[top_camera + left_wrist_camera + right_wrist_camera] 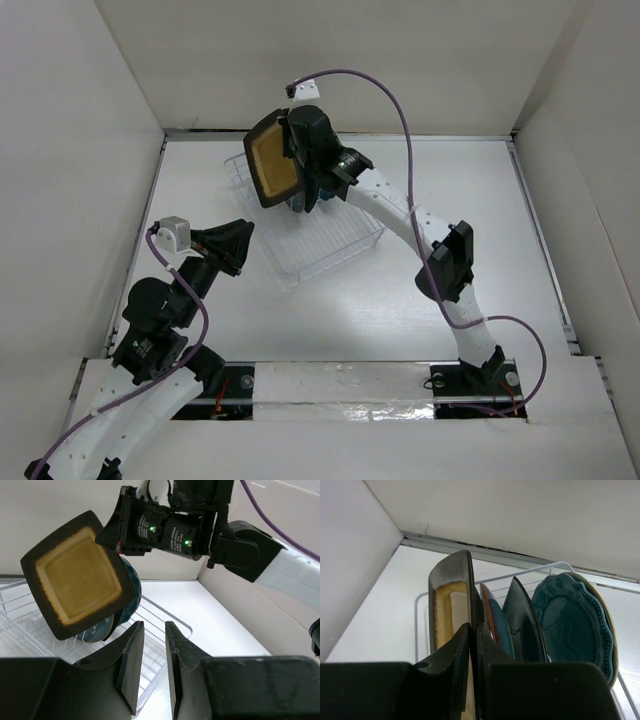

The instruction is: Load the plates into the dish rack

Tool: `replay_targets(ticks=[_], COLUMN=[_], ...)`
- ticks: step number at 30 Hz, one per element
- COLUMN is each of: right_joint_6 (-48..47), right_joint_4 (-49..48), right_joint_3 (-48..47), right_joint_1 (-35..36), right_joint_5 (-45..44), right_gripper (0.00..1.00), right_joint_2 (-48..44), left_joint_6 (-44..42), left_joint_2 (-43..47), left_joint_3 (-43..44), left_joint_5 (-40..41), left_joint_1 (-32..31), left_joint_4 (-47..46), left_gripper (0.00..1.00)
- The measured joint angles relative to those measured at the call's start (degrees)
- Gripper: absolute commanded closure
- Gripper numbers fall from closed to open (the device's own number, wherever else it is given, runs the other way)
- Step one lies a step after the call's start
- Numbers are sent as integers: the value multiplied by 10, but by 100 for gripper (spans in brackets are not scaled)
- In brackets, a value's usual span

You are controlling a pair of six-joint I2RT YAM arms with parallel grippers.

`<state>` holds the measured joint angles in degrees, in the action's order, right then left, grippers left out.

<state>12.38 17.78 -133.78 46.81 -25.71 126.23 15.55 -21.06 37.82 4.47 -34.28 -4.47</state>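
Right pincer (472,628) clamped on the amber square plate (442,610) — hovering over the dish rack (332,248), upper centre overhead. Next it needs lowering into a free slot. Left pincer (154,630) barely open, empty.

Left arm (150,330) is folding tightly at the elbow close to its base, forearm angling forward and to the right. Left gripper (238,243) is pointing toward the right arm's wrist, its fingers (131,660) standing a narrow gap apart, holding nothing. Right arm (400,205) is stretching far forward and to the left, elbow bent midway, wrist raised. Right gripper (293,150) is pointing leftward and clamping one edge of the black-rimmed amber square plate (272,160), its fingers (451,670) pressing on opposite faces.
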Motion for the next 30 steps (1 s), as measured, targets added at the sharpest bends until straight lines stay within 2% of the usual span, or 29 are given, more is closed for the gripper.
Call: replay_targets(ticks=[14,30], right_joint_6=[-24,-41], right_joint_4=[76,82], right_joint_3=[-44,-75], right_joint_1=[4,16], right_joint_5=[-11,-1], right_gripper=[100,100], right_joint_2=[43,75], left_joint_6=[1,2], left_joint_2=[-7,-11], left_joint_3=[0,0], left_joint_5=[-10,-13], left_joint_1=[0,0], left_joint_4=[0,0], left_gripper=[79,79])
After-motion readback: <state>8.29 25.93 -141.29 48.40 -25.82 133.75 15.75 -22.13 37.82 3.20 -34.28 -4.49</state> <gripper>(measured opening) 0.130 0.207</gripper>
